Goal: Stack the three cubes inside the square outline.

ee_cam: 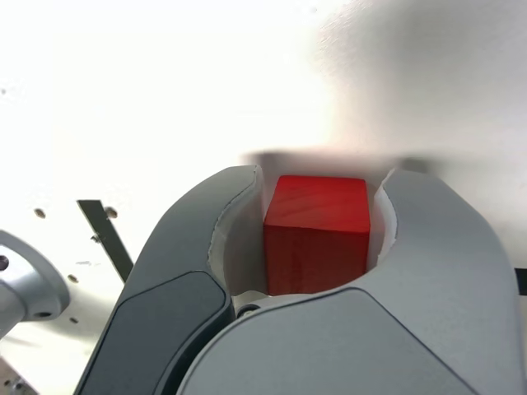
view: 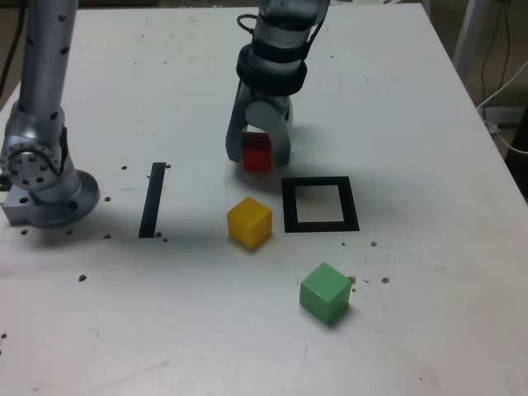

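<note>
The red cube [view: 256, 153] sits between the fingers of my gripper [view: 259, 158], just behind and to the exterior view's left of the square outline [view: 321, 204] of black tape. In the wrist view the grey jaws of the gripper [ee_cam: 323, 179] curve in against both sides of the red cube [ee_cam: 317, 234], shut on it. I cannot tell whether the cube is off the table. The yellow cube [view: 249, 222] rests on the table left of the outline. The green cube [view: 325, 292] lies nearer the front, below the outline. The outline's pale centre holds nothing.
A straight black tape strip [view: 152, 200] lies at the exterior view's left, with the arm's grey base [view: 45, 177] beyond it. Small dark specks dot the white table [view: 429, 132]. Cables hang off the table's right edge [view: 505, 107].
</note>
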